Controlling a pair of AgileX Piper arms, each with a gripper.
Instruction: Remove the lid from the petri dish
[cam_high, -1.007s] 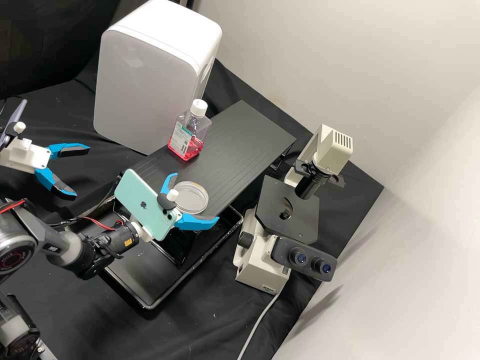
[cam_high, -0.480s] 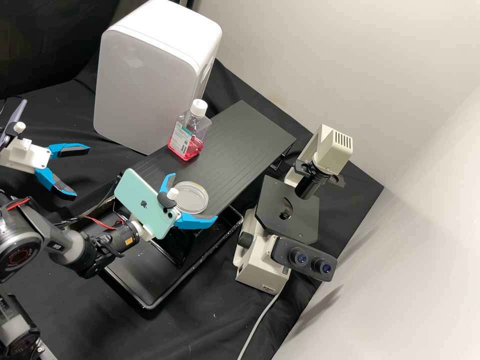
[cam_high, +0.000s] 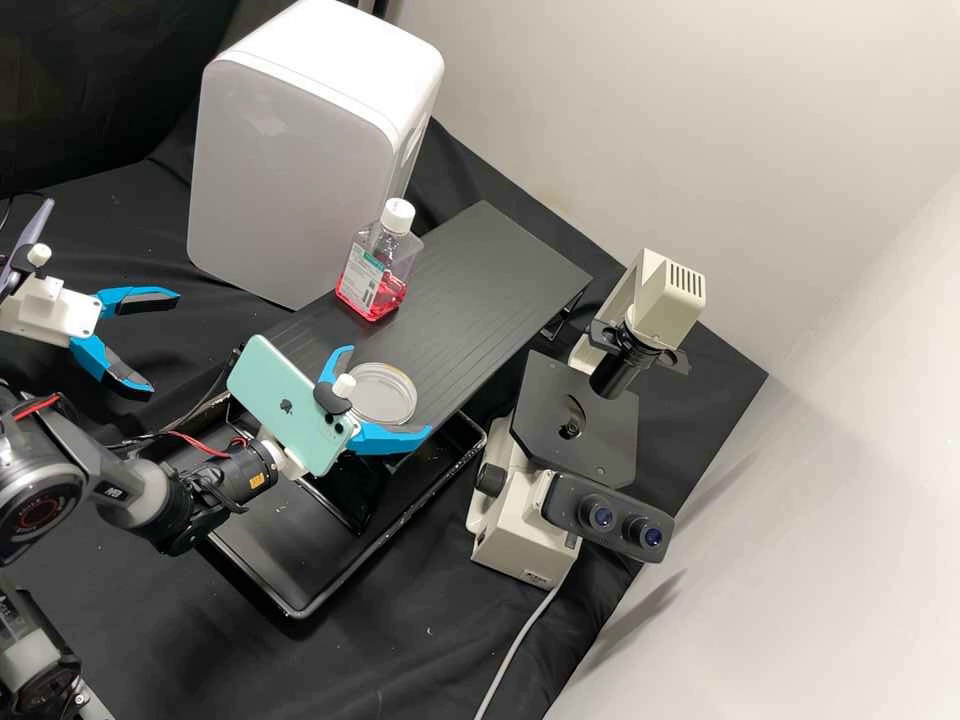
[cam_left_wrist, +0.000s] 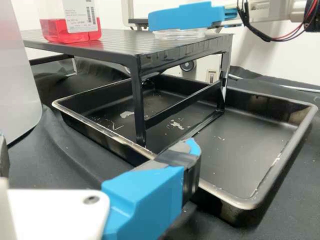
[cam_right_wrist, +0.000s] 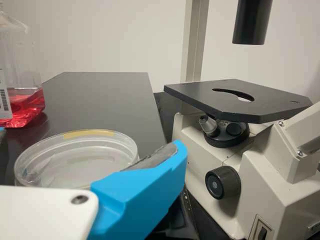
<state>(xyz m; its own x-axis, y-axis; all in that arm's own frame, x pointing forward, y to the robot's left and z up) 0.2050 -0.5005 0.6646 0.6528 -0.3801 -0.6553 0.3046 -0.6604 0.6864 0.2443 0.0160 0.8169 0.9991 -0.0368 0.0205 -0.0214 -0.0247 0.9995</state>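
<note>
A clear petri dish (cam_high: 381, 393) with its lid on lies at the near end of a raised black platform (cam_high: 470, 290). My right gripper (cam_high: 390, 392) is open around it, one blue finger on each side, and the fingers do not close on the rim. In the right wrist view the dish (cam_right_wrist: 75, 157) lies just beyond my own blue finger (cam_right_wrist: 145, 187). My left gripper (cam_high: 162, 342) hangs open over the black cloth at the far left, holding nothing. The left wrist view looks across at the dish (cam_left_wrist: 180, 34) under the right gripper's finger (cam_left_wrist: 187, 15).
A flask of red liquid (cam_high: 376, 262) stands farther back on the platform. The platform stands in a shallow black tray (cam_high: 300, 590). A white box (cam_high: 300, 140) sits behind, and a microscope (cam_high: 590, 440) stands to the right of the platform.
The right gripper has shifted slightly toward the far left, still astride the dish. The dish and the left gripper have stayed in place.
</note>
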